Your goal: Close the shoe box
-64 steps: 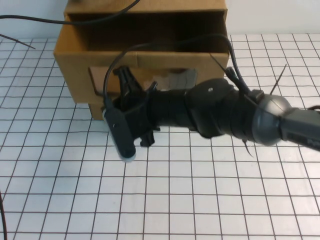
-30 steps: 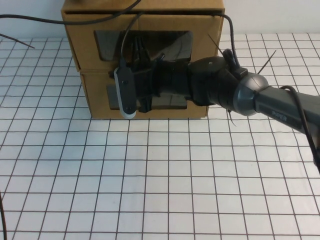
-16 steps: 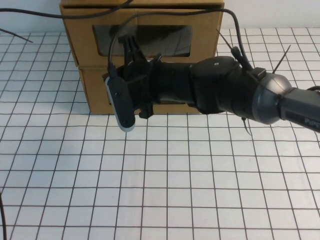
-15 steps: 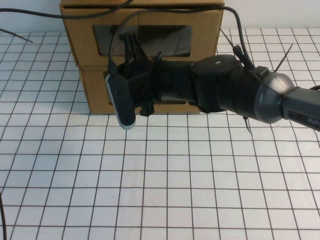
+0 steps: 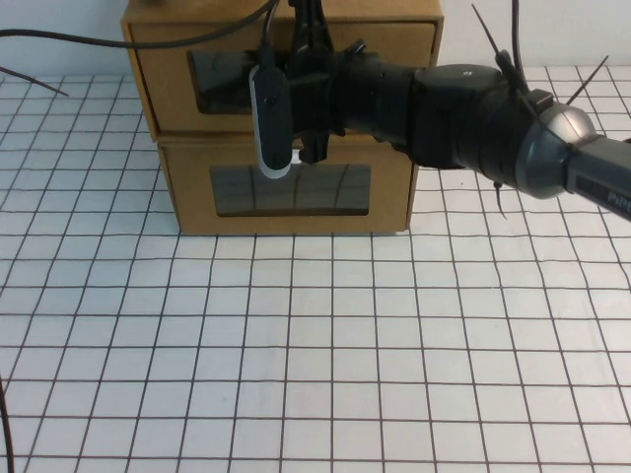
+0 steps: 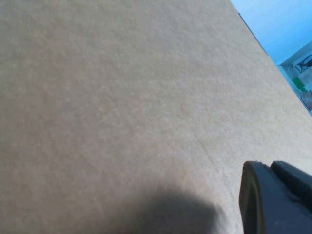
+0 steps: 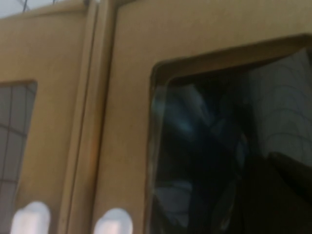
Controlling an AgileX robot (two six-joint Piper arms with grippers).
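Note:
The shoe box (image 5: 163,69) is the upper of two stacked brown cardboard boxes at the back of the table. Its drawer front sits flush with the box. It fills the right wrist view (image 7: 126,97), with its dark window and white pull tab (image 7: 113,222). My right gripper (image 5: 308,30) reaches in from the right and hovers at the shoe box's window, fingertips close together and holding nothing. The black wrist camera (image 5: 272,118) hangs in front of the box. My left gripper (image 6: 273,200) is out of the high view, close to a plain cardboard surface (image 6: 122,97).
The matching lower box (image 5: 187,192) carries the shoe box; its window reflects the grid, and its white tab (image 7: 30,217) shows beside the seam. Black cables (image 5: 59,37) run at the back left. The white gridded table (image 5: 315,355) spreads in front.
The drawer went from pulled out to flush. My right gripper then drew back from the lower box front and has now risen to the shoe box's window.

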